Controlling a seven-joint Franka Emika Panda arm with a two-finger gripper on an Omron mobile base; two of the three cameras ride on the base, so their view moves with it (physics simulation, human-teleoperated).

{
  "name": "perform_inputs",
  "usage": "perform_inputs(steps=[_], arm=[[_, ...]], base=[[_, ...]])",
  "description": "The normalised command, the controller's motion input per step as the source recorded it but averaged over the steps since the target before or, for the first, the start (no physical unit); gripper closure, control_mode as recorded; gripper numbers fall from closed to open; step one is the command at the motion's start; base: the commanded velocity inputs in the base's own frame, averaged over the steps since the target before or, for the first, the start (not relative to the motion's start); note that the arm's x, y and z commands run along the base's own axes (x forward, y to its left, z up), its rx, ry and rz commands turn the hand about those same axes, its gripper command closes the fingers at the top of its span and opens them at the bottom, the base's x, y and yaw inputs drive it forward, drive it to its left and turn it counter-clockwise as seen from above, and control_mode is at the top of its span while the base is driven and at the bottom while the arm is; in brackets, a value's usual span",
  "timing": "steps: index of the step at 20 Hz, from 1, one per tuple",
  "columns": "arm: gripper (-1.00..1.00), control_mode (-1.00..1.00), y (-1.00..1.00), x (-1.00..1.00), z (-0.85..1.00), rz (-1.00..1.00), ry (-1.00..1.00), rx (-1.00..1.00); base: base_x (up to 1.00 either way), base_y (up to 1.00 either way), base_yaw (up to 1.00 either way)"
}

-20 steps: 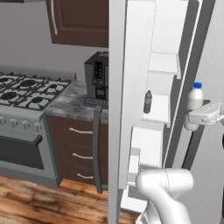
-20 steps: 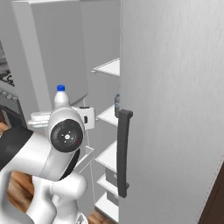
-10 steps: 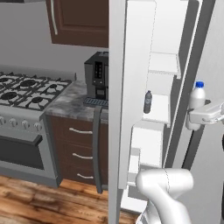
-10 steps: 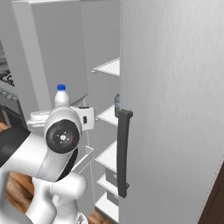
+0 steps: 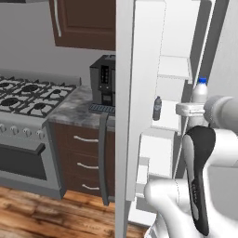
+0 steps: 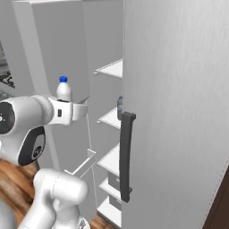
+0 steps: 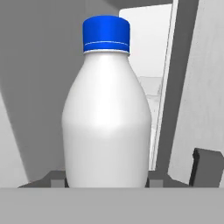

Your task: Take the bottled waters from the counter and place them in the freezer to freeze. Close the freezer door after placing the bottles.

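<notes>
Now, end effector (image 6: 67, 112): clamped on the upright milky white plastic bottle with blue cap (image 7: 106, 109).
Beyond it: open white-shelved freezer (image 6: 112, 118), small clear greyish bottle (image 5: 157, 108) on a shelf.

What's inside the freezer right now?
One clear greyish bottle stands upright on a white shelf inside the freezer. The milky white bottle is outside, held in the gripper. The open freezer door and the arm hide the lower compartments.

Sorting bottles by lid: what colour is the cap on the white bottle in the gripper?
Blue, clearest in the hand view on the milky white bottle.
</notes>
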Motion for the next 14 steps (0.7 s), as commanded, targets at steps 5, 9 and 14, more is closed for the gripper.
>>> perform_inputs(steps=[5, 9, 14], arm=[[1.0, -1.0, -0.07, 0.0, 0.27, -0.19, 0.01, 0.09], [1.0, -1.0, 0.0, 0.03, 0.28, -0.2, 0.06, 0.12], [1.0, -1.0, 0.0, 0.03, 0.05, -0.03, 0.03, 0.31]], base=[[0.0, 0.0, 0.0], [0.0, 0.0, 0.0], [0.0, 0.0, 0.0]])
